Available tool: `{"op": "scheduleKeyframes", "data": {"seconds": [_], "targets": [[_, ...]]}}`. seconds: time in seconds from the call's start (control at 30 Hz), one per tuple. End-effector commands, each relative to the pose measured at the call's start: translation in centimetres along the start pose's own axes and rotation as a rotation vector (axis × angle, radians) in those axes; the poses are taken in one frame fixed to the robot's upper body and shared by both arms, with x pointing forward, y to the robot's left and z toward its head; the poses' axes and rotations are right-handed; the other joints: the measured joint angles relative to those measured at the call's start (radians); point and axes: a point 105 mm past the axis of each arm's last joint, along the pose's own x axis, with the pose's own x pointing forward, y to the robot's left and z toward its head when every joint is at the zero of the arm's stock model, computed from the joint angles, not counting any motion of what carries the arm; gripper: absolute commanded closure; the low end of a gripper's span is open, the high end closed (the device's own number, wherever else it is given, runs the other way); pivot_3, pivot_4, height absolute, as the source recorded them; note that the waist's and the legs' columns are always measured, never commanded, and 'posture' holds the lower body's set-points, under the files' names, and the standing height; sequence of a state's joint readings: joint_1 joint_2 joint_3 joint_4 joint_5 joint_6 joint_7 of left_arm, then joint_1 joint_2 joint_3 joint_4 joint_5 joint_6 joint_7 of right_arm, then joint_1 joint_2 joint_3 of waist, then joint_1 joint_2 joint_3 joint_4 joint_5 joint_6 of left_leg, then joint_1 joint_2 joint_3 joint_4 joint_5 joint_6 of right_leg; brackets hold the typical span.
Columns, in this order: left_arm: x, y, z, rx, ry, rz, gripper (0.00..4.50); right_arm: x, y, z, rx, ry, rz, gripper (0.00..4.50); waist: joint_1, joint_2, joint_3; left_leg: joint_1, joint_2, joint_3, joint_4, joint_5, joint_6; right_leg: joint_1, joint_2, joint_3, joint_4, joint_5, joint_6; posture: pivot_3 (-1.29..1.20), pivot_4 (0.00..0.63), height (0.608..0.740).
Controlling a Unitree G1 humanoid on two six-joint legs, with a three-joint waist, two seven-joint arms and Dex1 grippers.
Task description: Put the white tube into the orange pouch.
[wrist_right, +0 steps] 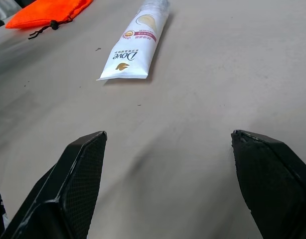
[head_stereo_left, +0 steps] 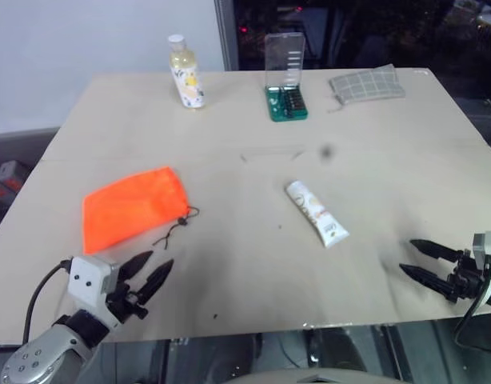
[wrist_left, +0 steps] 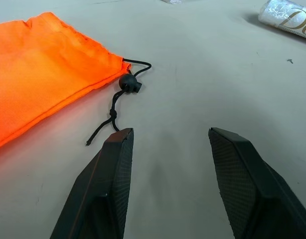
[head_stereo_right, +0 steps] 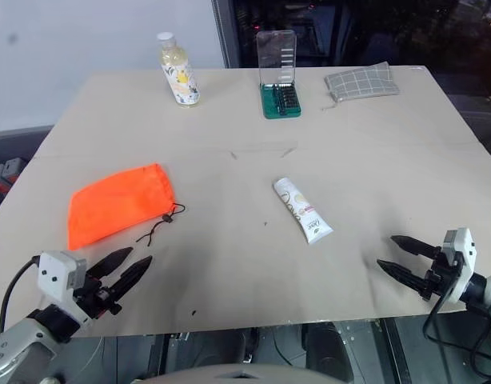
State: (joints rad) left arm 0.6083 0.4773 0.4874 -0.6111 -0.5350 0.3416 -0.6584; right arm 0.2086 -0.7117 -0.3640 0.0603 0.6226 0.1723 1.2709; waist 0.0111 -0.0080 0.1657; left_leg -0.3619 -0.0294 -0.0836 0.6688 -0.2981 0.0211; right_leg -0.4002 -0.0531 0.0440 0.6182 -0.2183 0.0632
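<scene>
Right pincer (head_stereo_left: 417, 261) hovering low at the near right edge of the table (head_stereo_left: 389, 160), fingers spread wide apart, gripping nothing. Pointing left across the tabletop, roughly toward the white tube (head_stereo_left: 317, 212). Tube lying flat near the middle of the table, a bit left and farther out from that pincer, clearly apart from it. Long axis running diagonally: cap end far-left, flat crimped end near-right, so the crimped end facing the right pincer. Looking like the right arm's job, being the nearer one.

Left pincer (head_stereo_left: 148, 274) sitting at the near left, fingers also apart and empty, just short of the dark cord (wrist_left: 115, 102) of the orange pouch (head_stereo_left: 129, 206). Pouch lying flat, mouth facing right toward the tube, well apart from it. Probably needing that mouth opened up before anything's going in.
</scene>
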Motion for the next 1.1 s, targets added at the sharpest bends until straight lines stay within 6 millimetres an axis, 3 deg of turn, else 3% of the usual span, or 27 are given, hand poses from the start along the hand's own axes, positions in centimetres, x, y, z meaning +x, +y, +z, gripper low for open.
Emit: {"op": "scheduleKeyframes", "data": {"seconds": [0.03, 0.8, 0.93, 1.1], "targets": [[-0.3, -0.5, 0.2, 0.017, -0.011, -0.018, 2.05, -0.6, -0.3, 0.7, -0.038, 0.000, -0.006, 0.47, 0.000, 0.000, 0.000, 0.000, 0.000, 0.000, 0.000, 0.000, 0.000, 0.000, 0.000, 0.000, 0.000, 0.000, 0.000, 0.00, 0.150, 0.740], [-0.4, -0.1, 0.2, -0.005, -0.024, 0.010, 2.05, -0.2, 0.0, 0.7, -0.029, -0.005, 0.014, 0.47, 0.000, 0.000, 0.000, 0.000, 0.000, 0.001, 0.000, 0.000, 0.000, 0.000, 0.000, 0.000, 0.000, 0.001, -0.001, 0.00, 0.150, 0.740], [1.0, 0.5, 1.1, -0.089, -0.050, 0.062, 2.05, 0.2, 0.2, 0.7, -0.024, -0.016, 0.020, 0.47, 0.002, 0.000, 0.000, 0.000, 0.000, 0.000, 0.000, 0.000, 0.000, 0.000, 0.000, 0.000, 0.001, 0.001, -0.001, 0.00, 0.150, 0.740], [4.5, 2.1, 3.5, -0.158, -0.079, 0.195, 2.05, 1.9, 1.3, 1.8, 0.001, -0.076, 0.072, 0.47, 0.001, 0.000, 0.000, 0.001, 0.000, -0.001, 0.002, 0.000, 0.000, 0.001, 0.001, -0.001, 0.004, 0.003, 0.002, 0.00, 0.150, 0.740]]}}
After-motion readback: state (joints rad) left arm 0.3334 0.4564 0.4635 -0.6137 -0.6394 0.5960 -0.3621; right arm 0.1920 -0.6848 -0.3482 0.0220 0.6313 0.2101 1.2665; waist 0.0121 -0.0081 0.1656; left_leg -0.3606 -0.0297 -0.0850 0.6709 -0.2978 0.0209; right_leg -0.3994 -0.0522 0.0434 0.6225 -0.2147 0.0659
